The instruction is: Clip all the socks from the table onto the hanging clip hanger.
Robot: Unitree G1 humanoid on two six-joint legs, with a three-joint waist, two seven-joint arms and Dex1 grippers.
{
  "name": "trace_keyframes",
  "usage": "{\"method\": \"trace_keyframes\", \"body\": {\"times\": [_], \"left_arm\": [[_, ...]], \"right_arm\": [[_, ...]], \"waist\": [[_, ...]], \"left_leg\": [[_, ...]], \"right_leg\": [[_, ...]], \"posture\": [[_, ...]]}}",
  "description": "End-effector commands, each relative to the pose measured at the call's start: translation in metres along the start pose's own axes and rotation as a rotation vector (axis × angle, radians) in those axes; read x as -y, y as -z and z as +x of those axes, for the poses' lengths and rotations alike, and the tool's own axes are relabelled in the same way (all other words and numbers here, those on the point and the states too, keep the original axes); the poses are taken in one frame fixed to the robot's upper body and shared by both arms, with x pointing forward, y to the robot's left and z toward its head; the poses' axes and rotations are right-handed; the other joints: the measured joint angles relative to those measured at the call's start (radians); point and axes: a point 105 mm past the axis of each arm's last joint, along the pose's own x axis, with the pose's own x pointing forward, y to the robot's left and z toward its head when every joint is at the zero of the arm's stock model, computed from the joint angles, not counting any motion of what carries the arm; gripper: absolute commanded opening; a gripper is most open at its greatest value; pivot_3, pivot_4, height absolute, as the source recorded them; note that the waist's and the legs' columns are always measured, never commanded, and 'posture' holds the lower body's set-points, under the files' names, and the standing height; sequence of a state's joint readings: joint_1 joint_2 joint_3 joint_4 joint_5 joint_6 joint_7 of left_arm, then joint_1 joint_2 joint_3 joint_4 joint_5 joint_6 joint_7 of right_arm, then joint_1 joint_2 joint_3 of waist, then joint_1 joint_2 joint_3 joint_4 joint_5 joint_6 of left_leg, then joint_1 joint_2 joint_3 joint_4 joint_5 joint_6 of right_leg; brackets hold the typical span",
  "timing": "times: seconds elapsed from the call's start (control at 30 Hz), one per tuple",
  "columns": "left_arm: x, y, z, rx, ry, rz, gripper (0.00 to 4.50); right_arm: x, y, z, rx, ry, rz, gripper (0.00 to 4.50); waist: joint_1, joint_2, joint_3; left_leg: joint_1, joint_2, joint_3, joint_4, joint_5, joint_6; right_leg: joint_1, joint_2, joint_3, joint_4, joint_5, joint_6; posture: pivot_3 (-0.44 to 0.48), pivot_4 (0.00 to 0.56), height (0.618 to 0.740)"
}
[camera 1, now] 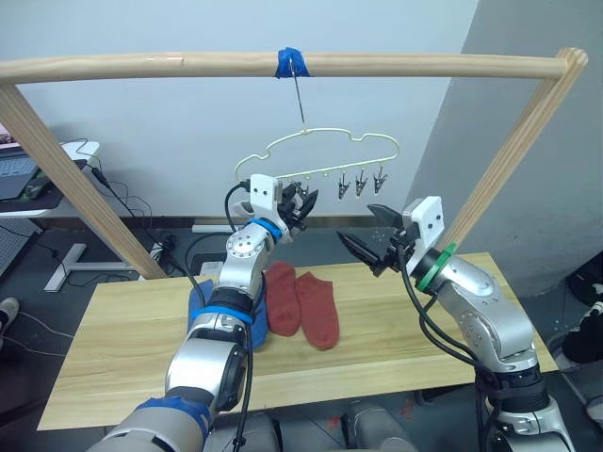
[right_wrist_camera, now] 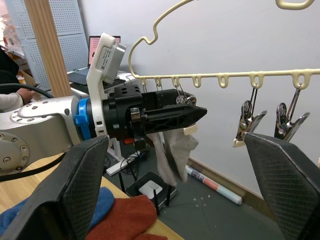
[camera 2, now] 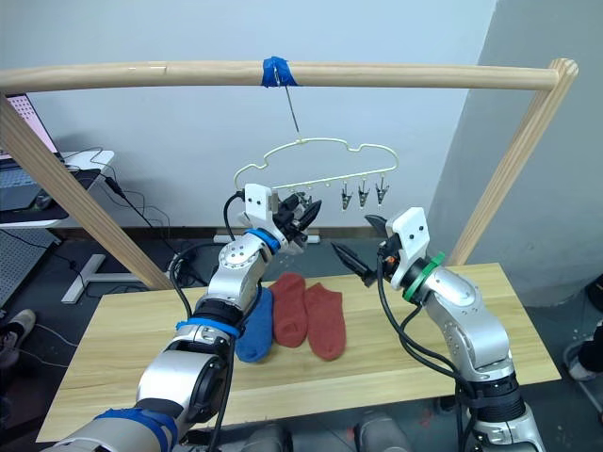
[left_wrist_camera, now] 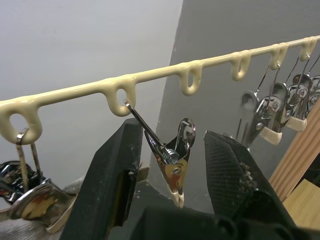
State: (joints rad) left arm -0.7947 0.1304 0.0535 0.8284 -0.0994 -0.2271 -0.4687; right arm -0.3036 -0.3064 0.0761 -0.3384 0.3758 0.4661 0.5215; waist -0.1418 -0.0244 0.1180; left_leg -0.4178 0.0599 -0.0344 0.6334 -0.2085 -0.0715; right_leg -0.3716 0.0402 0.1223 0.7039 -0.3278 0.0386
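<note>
Wooden rail overhead: your left pincer [left_wrist_camera: 175,170] stood open around a clip [left_wrist_camera: 172,162].
Right pincer [right_wrist_camera: 175,175] gaped empty; limp red socks [camera 2: 309,318] wanted cuff pinching.

No readable text, label, brand, number or sign found. Faint dark marks seen on white wrist housing [right_wrist_camera: 106,54] of left arm, too blurred to be read.
</note>
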Motion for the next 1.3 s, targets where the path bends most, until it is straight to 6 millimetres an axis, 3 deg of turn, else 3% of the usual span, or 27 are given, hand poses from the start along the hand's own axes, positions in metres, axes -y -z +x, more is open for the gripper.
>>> {"method": "trace_keyframes", "body": {"times": [0.03, 0.57, 0.83, 0.9, 1.07, 1.2, 1.3], "left_arm": [[-0.004, -0.017, 0.001, 0.065, -0.011, 0.019, 2.23], [-0.009, -0.02, -0.001, 0.076, -0.033, 0.022, 2.23], [-0.009, -0.021, -0.001, 0.085, -0.03, 0.014, 0.34], [-0.009, -0.021, -0.002, 0.087, -0.03, 0.011, 0.12], [-0.009, -0.022, -0.003, 0.084, -0.017, 0.012, 0.12], [-0.01, -0.023, -0.006, 0.067, -0.012, -0.002, 0.12], [-0.017, -0.026, -0.011, 0.032, 0.007, -0.056, 0.12]], "right_arm": [[-0.002, -0.016, -0.001, 0.051, -0.009, -0.03, 4.5], [-0.004, -0.015, 0.0, 0.046, -0.023, -0.028, 4.5], [-0.005, -0.014, 0.0, 0.042, -0.025, -0.025, 4.5], [-0.005, -0.013, 0.0, 0.039, -0.026, -0.023, 4.5], [-0.007, -0.008, 0.002, 0.032, -0.029, -0.008, 4.5], [-0.009, 0.032, 0.01, -0.116, -0.034, -0.001, 4.5], [0.0, 0.089, 0.022, -0.302, 0.026, 0.008, 4.5]], "waist": [[0.0, 0.0, 0.0], [0.002, 0.0, 0.0], [0.002, 0.0, 0.0], [0.002, 0.0, 0.0], [0.003, 0.0, 0.0], [0.003, 0.0, 0.0], [0.001, -0.001, 0.001]], "left_leg": [[0.0, 0.0, 0.0, 0.0, 0.0, 0.0], [0.0, 0.0, 0.0, 0.0, 0.0, 0.0], [0.0, 0.0, 0.0, 0.0, 0.0, 0.0], [0.0, 0.0, 0.0, 0.0, 0.0, 0.0], [0.0, 0.0, 0.0, 0.0, 0.0, 0.0], [0.001, 0.0, 0.0, 0.0, 0.0, 0.0], [0.001, 0.0, 0.0, 0.0, 0.0, 0.0]], "right_leg": [[0.0, 0.0, 0.0, 0.0, 0.0, 0.0], [0.0, 0.0, 0.0, 0.0, 0.0, 0.0], [0.0, 0.0, 0.0, 0.0, 0.0, 0.0], [0.0, 0.0, 0.0, 0.0, 0.0, 0.0], [0.0, 0.0, 0.0, 0.0, 0.0, 0.0], [0.0, 0.0, 0.0, 0.0, 0.0, 0.0], [0.001, 0.0, 0.0, 0.0, 0.0, 0.0]], "posture": [[-0.126, 0.073, 0.74], [-0.112, 0.081, 0.74], [-0.112, 0.086, 0.74], [-0.112, 0.086, 0.74], [-0.108, 0.088, 0.74], [-0.103, 0.093, 0.74], [-0.066, 0.105, 0.74]]}}
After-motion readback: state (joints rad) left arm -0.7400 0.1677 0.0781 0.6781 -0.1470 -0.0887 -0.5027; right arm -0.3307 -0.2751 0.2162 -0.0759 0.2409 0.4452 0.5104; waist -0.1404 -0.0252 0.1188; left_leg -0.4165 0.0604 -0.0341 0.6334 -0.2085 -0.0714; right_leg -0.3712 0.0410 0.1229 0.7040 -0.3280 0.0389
